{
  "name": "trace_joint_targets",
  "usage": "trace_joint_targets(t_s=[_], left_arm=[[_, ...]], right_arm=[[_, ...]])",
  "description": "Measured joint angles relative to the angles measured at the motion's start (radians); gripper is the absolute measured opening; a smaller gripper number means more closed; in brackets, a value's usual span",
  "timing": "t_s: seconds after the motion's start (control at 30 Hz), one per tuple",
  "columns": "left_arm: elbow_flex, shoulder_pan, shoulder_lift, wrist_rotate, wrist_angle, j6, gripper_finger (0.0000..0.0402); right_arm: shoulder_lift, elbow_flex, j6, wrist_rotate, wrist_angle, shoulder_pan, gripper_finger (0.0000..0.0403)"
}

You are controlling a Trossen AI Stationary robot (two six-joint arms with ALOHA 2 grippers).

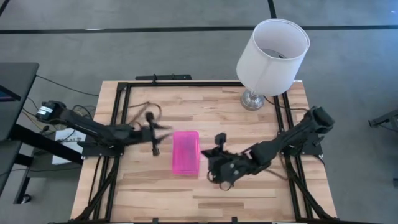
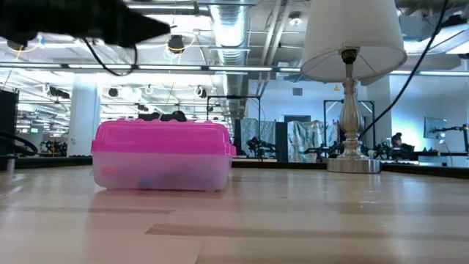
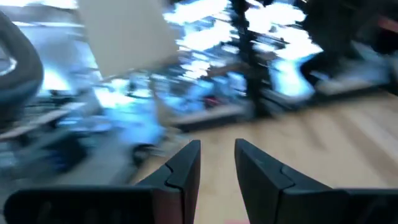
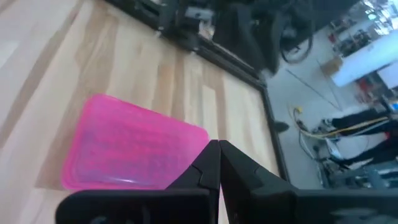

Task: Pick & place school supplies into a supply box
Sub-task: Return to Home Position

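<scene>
Over the light wooden slatted table [image 1: 249, 196], the left arm's gripper [image 1: 154, 132] hangs just left of the box. Its two dark fingers [image 3: 185, 167] are parted by a narrow gap with nothing between them. The arm's dark body and loose cables stretch between this gripper and the black frame rail [image 1: 117, 118] along the table's left edge.

At the table's middle lies the small rectangular plastic supply box [image 1: 185, 152], its textured hot-pink lid shut over a clear base. Its long side runs near to far, and it touches neither arm. In the low view, bluish contents [image 2: 146, 178] show faintly through the base, too blurred to tell apart. Open wood surrounds the box on all four sides, widest toward the right edge.

Just right of the box hovers the right arm's gripper [image 1: 214, 163], fingers pressed tip to tip and empty, aimed toward the box.

At the far right corner stands a lamp with a white drum shade [image 1: 272, 56] and silvery foot. It is close to the far rail and well apart from the box and both arms.
</scene>
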Motion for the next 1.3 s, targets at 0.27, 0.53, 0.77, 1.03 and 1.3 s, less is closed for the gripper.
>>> trace_joint_targets(t_s=[0.27, 0.53, 0.77, 1.03, 1.3], left_arm=[[0.000, -0.001, -0.345, -0.115, -0.272, 0.032, 0.0096], [-0.041, 0.000, -0.596, -0.062, -0.553, -0.049, 0.0096], [-0.186, 0.087, -0.826, 0.004, -0.564, -0.050, 0.0096], [-0.262, 0.242, -0.930, 0.169, -0.638, -0.110, 0.0096], [-0.264, 0.316, -0.938, 0.252, -0.662, -0.139, 0.0096]], right_arm=[[-0.303, -0.360, 0.078, -0.053, 0.159, -0.082, 0.0000], [-0.601, -0.873, -0.025, -0.240, 0.849, -0.202, 0.0000], [-0.739, -1.103, 0.029, -0.547, 1.101, -0.387, 0.0000], [-0.700, -1.189, 0.083, -0.671, 1.204, -0.488, 0.0000], [-0.689, -1.381, 0.108, -0.673, 1.493, -0.530, 0.0000]])
